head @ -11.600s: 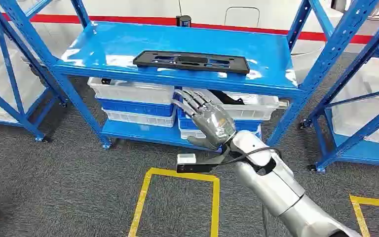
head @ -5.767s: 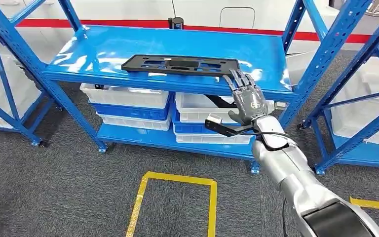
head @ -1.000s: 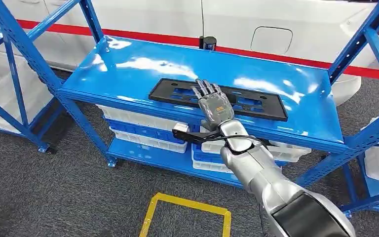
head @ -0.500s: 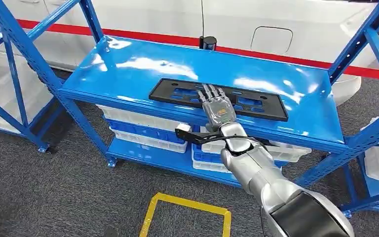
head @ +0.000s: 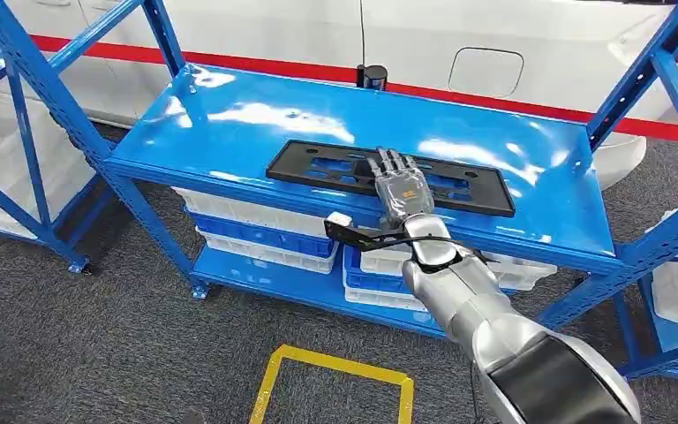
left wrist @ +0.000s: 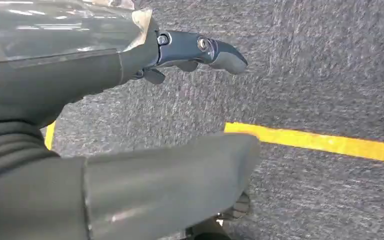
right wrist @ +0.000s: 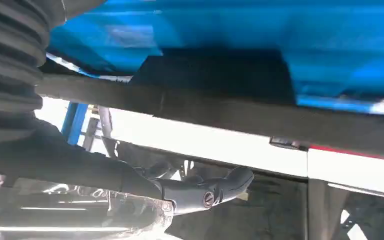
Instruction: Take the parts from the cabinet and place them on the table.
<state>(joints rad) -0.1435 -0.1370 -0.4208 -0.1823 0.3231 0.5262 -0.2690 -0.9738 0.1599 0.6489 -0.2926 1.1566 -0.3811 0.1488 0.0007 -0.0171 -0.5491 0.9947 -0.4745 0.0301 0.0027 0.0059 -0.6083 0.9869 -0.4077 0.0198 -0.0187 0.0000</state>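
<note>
A blue metal rack [head: 168, 132] stands on grey carpet, its top shelf glossy and wide. At far left another blue rack [head: 18, 97] stands beside it. Under the top shelf, white and blue bins [head: 256, 234] sit stacked on the lower shelf. On the top shelf, toward its near edge, lies the part [head: 318, 168], a long flat black plate with cut-out slots, set lengthwise from left to right. The robot's right hand [head: 402, 187] hovers flat above the part, a little right of its middle, with its fingers [head: 392, 162] stretched out straight and side by side, pointing to the far side. The hand holds nothing; it only hovers over the part. Its silver arm [head: 485, 318] rises from the near right. In the right wrist view the dark part shows against the blue shelf. On the floor near the rack, yellow tape [head: 335, 371] marks a square. The left hand [left wrist: 130, 125] hangs over the carpet above a yellow line [left wrist: 325, 142], its fingers apart with nothing between them. Behind the rack stands a white car [head: 494, 44] with a red stripe.
</note>
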